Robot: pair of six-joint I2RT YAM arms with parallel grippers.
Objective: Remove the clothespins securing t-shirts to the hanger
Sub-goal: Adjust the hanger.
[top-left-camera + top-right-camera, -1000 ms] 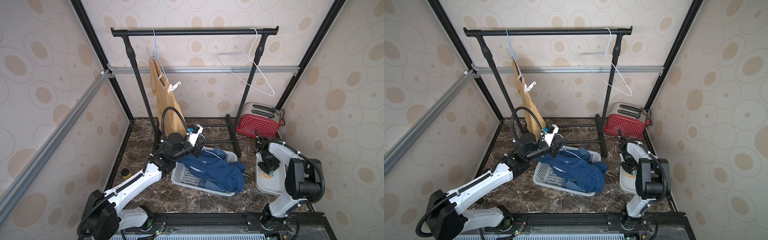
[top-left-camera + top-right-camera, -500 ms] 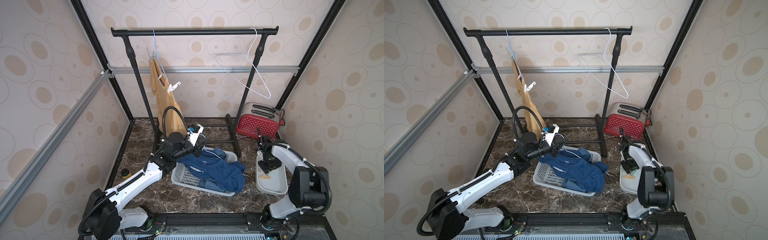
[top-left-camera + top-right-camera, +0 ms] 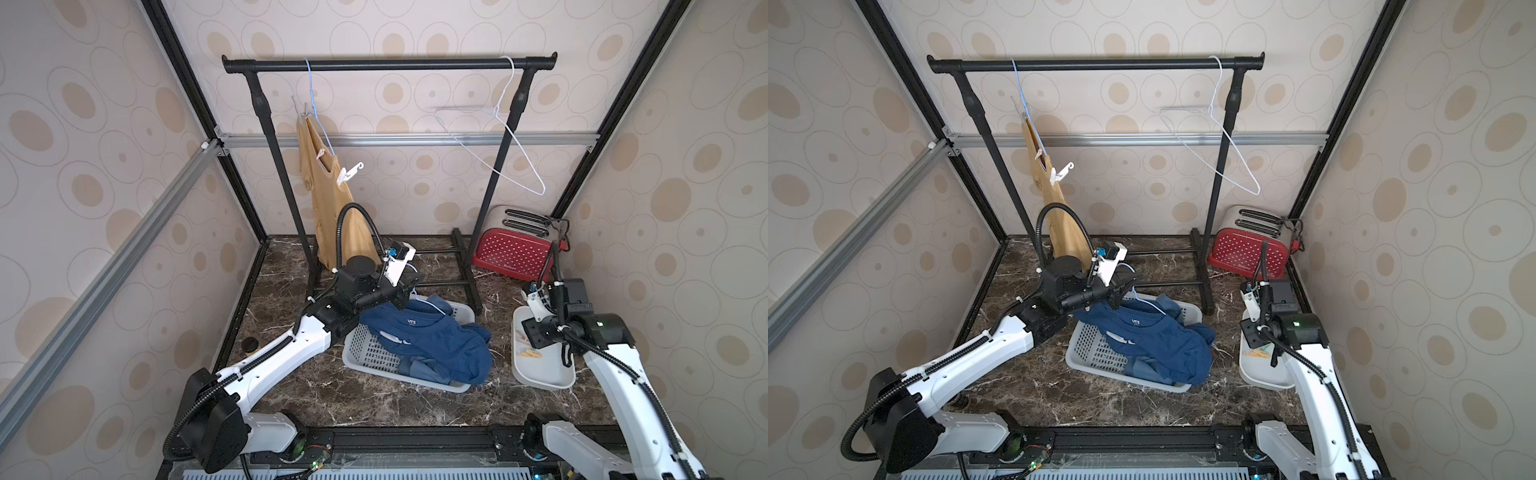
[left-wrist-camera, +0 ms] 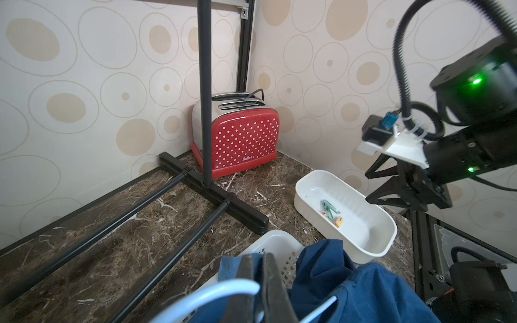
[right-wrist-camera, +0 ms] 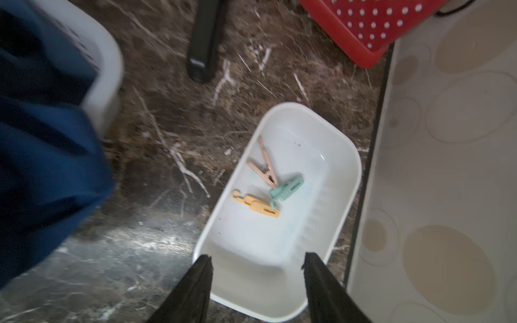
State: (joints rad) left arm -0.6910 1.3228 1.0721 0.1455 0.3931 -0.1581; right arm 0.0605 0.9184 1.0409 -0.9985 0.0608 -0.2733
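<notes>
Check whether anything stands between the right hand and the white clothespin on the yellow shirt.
Nothing visibly blocks it. The right hand hangs over the white tray; the white clothespin sits high on the yellow t-shirt. The rack's right post and the empty hanger stand near that line.

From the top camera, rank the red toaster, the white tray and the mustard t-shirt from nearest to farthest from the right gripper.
1. White tray: directly beneath the right gripper, on the right side.
2. Red toaster: behind the tray, in the back right corner.
3. Mustard t-shirt: farthest, hanging high at the back left.
</notes>
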